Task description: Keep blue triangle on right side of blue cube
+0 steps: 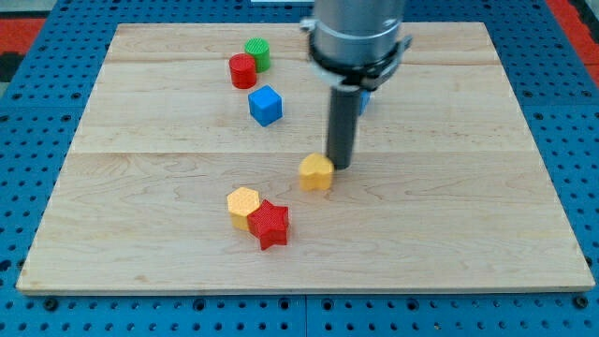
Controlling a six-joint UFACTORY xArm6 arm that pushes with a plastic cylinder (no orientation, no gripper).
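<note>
The blue cube [266, 105] sits on the wooden board [449, 187] left of centre, toward the view's top. A sliver of blue [365, 101] shows behind the rod at the cube's right; it is mostly hidden by the arm, so I cannot make out its shape. My tip [339, 167] rests on the board just right of a yellow block [316, 172], touching or nearly touching it, and below and right of the blue cube.
A red cylinder [242, 71] and a green cylinder [257, 52] stand together above and left of the blue cube. A yellow hexagon block [242, 205] touches a red star [270, 224] toward the view's bottom. The arm's grey body [358, 37] overhangs the top centre.
</note>
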